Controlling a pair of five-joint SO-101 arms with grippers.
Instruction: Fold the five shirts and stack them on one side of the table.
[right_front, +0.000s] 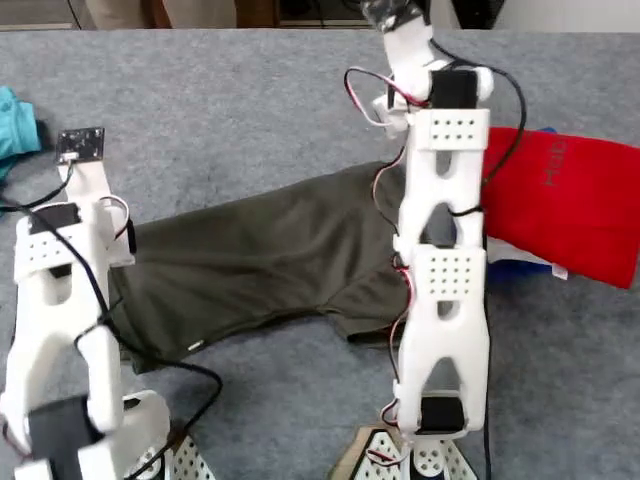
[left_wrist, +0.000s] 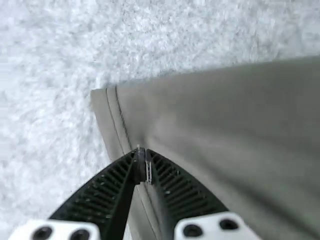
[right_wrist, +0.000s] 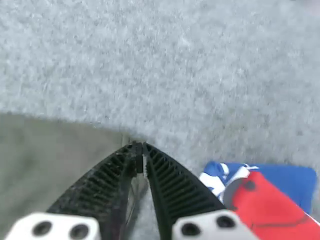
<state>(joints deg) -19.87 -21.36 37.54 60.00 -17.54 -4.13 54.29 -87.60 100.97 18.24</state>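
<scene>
Both ends of the olive shirt (right_front: 270, 250) are pinched, left fingers (left_wrist: 110, 187) closed on one, right fingers (right_wrist: 170, 180) on the other, its long axis running between them.

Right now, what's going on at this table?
Both arms are on the olive shirt, which lies spread across the grey table. The left pincer is shut on one hemmed edge of it. The right pincer is shut on its other end, near the red shirt. That red shirt lies folded on a blue one at the table's side. A teal garment sits at the opposite edge.
</scene>
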